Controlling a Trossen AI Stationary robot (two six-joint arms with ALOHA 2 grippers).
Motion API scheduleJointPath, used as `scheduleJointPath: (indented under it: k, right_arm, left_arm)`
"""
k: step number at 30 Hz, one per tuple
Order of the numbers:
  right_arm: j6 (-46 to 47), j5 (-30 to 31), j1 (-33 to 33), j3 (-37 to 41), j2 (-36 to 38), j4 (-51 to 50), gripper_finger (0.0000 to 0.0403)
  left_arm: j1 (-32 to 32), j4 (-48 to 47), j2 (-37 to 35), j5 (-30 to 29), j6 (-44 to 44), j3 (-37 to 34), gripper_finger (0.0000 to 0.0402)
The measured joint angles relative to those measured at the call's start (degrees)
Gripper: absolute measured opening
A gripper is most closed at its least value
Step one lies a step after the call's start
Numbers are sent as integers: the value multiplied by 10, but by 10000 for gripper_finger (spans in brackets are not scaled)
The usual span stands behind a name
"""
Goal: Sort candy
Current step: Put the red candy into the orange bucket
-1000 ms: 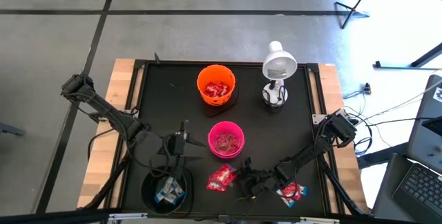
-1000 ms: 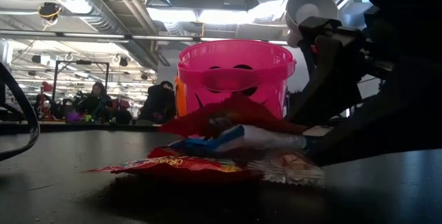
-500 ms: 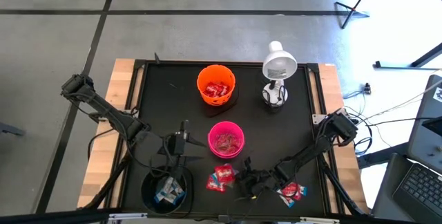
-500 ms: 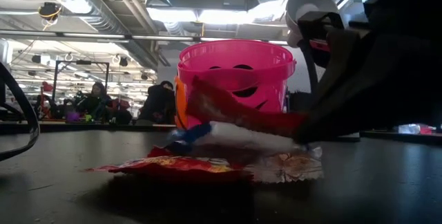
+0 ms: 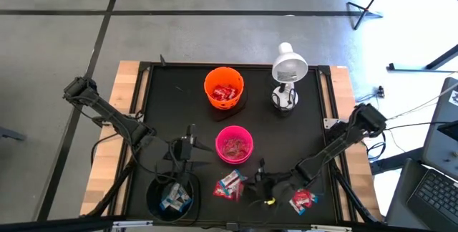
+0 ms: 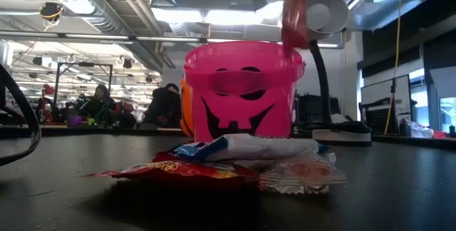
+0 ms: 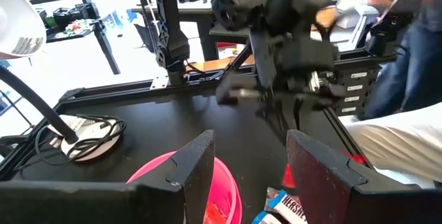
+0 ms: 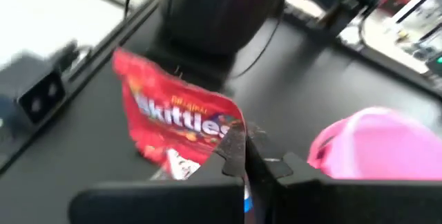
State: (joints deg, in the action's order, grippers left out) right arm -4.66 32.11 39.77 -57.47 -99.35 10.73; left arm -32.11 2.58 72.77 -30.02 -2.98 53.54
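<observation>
The right gripper pinches a red candy pack by one corner, hanging upright above the table's front edge. More candy lies flat before the pink bowl. The left gripper waits open beside it; a workshop shows behind.

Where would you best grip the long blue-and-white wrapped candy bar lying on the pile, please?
Across its narrow middle, from straight above: the blue-and-white bar lies flat on a flat red packet, top bare, pink plastic bowl close behind. The right gripper is full, holding a red Skittles pack.
</observation>
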Motion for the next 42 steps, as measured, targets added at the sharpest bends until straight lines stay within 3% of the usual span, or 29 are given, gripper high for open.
scheduleJointPath:
  k: [6, 11, 20, 29, 31, 36, 42]
  right_arm:
    - [-51, 57, -10, 0, 70, 13, 0]
    - [-85, 83, -73, 0, 113, 8, 0]
    - [-92, -53, -290, 0, 127, 33, 0]
    - [-24, -214, -490, -20, 127, 27, 0]
    - [3, -245, -516, -22, 127, 27, 0]
    - [31, -261, -550, -22, 127, 12, 20]
    - [46, -267, -547, -22, 127, -3, 110]
  left_arm:
    - [0, 2, 0, -11, 0, 0, 170]
    - [0, 26, 0, -36, 15, 0, 170]
    - [1, 41, 0, -40, 24, 0, 170]
    - [1, 42, 0, -40, 21, 0, 170]
    - [1, 42, 0, -40, 21, 0, 170]
    - [1, 42, 0, -40, 20, 0, 170]
    - [2, 42, 0, -40, 20, 0, 170]
